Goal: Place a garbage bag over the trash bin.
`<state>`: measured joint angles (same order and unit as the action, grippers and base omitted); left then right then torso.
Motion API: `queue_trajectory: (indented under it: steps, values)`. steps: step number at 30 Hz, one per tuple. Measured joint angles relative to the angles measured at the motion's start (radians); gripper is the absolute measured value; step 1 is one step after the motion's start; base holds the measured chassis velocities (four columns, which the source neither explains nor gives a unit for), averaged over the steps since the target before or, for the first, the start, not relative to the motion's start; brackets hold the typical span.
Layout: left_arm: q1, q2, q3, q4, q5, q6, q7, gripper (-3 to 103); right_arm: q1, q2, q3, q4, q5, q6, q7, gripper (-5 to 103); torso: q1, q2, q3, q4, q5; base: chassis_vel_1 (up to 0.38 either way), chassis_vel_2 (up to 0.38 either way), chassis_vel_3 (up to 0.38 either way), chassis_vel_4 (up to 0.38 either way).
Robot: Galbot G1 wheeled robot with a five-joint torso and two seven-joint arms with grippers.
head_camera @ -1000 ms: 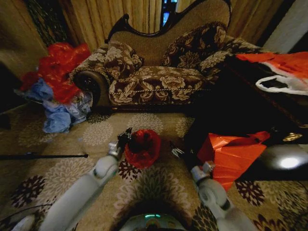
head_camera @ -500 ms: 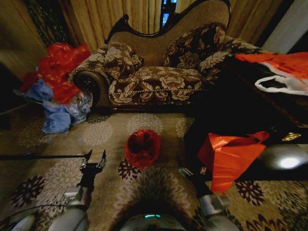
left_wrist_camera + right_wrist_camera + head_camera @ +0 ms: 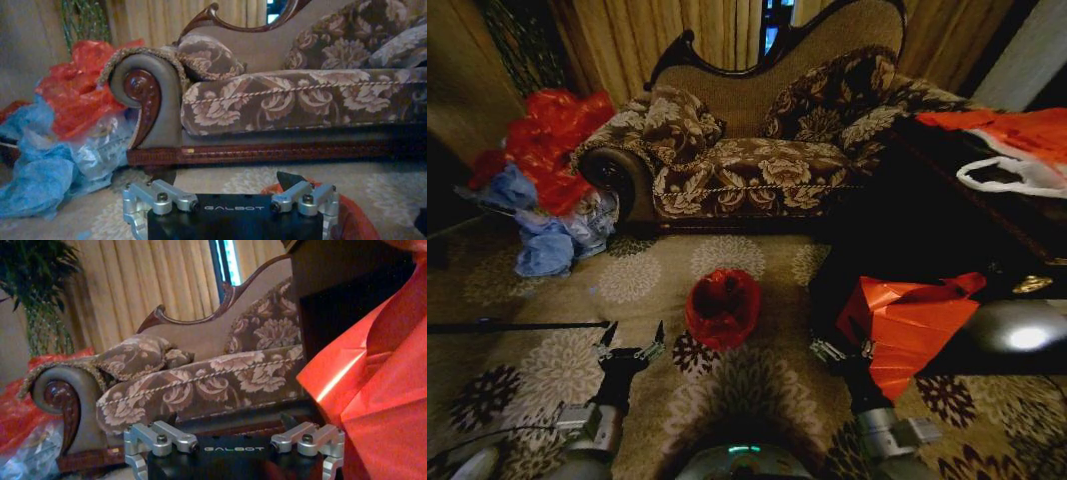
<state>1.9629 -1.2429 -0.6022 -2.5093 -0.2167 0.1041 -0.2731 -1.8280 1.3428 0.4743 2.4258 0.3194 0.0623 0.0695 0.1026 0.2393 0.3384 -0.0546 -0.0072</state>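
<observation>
The bin [image 3: 723, 312] stands upright on the carpet at centre, the shiny, crinkled red bag [image 3: 724, 292] over its rim. It sits at two o'clock from the left tool [image 3: 631, 345], fingers apart, and ten o'clock from the right tool [image 3: 840, 349], also spread; the left looks slightly nearer

The garbage bag [image 3: 723, 307] hides the trash bin under it; the left wrist view's edge crops the bag.
</observation>
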Motion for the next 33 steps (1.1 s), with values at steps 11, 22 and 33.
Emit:
queue_trajectory:
  steps: [11,22,33]
  values:
    - [-0.007,0.019,-0.003,0.006,0.001,-0.002,0.045,100,0.047,-0.006,-0.014,-0.011,-0.003,-0.024,0.045,100,0.000,0.000,0.000,0.0001,0.0001,0.000,0.000,0.000,0.000]
    - [-0.008,0.020,-0.002,0.008,0.001,-0.002,0.045,100,0.048,-0.007,-0.015,-0.013,-0.003,-0.025,0.045,100,0.000,0.000,0.000,0.0001,0.0001,0.000,0.000,0.000,0.000]
    - [-0.009,0.020,-0.002,0.009,0.001,-0.001,0.045,100,0.048,-0.007,-0.015,-0.014,-0.002,-0.025,0.045,100,0.000,0.000,0.000,0.0001,0.0001,0.000,0.000,0.000,0.000]
